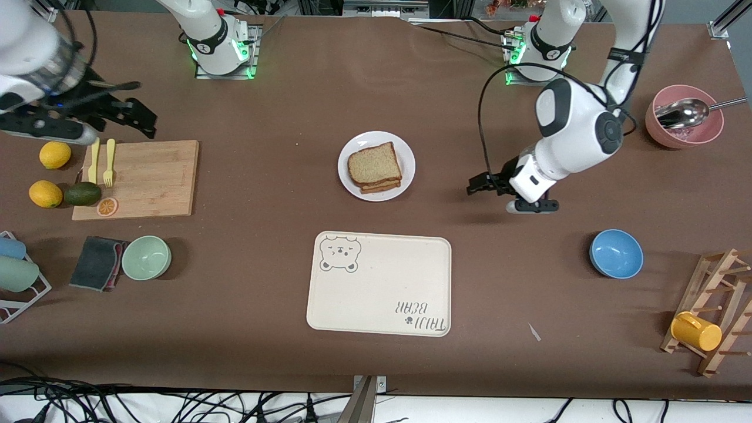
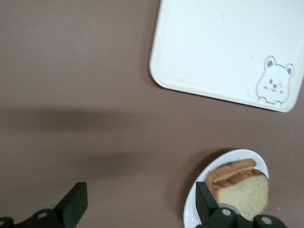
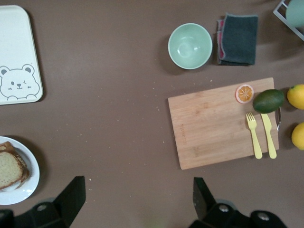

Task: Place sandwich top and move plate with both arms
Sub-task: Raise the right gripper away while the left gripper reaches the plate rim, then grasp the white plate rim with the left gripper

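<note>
The sandwich top (image 1: 373, 163) already sits on the stack on the plate (image 1: 405, 160), centre frame. I still must carry the plate; left gripper (image 1: 483, 185) and right gripper (image 1: 132, 114) both hang with jaws released.

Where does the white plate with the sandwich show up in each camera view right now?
Front view: the plate sits mid-table, farther from the camera than the bear-print tray.
Left wrist view: the plate's rim shows at the frame's edge, next to one finger of the left claw.
Right wrist view: the plate is cut off at the frame's edge.
Shared landmark: the tray's bear face, seen in all three.
</note>
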You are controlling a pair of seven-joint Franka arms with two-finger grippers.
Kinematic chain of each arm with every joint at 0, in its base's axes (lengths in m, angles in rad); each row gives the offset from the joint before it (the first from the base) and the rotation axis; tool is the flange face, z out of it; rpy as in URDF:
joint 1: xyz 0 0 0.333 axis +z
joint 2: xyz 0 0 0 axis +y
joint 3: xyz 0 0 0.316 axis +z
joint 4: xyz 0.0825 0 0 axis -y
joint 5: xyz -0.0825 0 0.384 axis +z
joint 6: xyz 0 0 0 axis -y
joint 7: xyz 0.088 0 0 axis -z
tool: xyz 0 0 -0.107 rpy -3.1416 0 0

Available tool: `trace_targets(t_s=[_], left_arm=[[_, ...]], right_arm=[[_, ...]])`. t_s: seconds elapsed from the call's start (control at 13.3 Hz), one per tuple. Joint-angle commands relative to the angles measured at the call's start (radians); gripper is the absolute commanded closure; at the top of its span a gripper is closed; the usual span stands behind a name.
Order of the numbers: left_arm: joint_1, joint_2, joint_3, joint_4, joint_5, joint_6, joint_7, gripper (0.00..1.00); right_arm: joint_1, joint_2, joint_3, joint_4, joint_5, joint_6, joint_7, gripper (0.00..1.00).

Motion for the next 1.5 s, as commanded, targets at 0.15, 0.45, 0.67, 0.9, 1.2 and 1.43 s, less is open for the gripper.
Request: trace_targets(t_s=[0.15,0.45,0.67,0.9,1.2,1.43], left_arm=[[-0.068,0.060,0.005,-0.004,-0.195,0.034,0.172,0.00],[-0.104,0.108,0.007,-0.018,-0.253,0.034,0.299,0.00],[-0.128,0.151,0.005,-0.016,-0.400,0.032,0.394,0.00],[-0.145,0.174,0.005,-0.018,-0.546,0.032,0.451,0.01],[-0.166,0.191,0.005,-0.057,-0.785,0.023,0.681,0.01],[-0.192,0.165,0.005,-0.097,-0.818,0.023,0.715,0.01]], right_arm=[[-0.074,0.118,0.011,0.201,-0.006,-0.110,-0.035,0.00],[-0.069,0.105,-0.023,0.183,0.002,-0.096,-0.060,0.00],[-0.078,0.114,-0.025,0.186,-0.001,-0.105,-0.101,0.00],[-0.085,0.120,-0.034,0.189,0.002,-0.095,-0.114,0.00],[-0.049,0.147,-0.107,0.192,0.061,-0.093,-0.128,0.00],[-0.030,0.144,-0.101,0.188,0.045,-0.096,-0.123,0.00]])
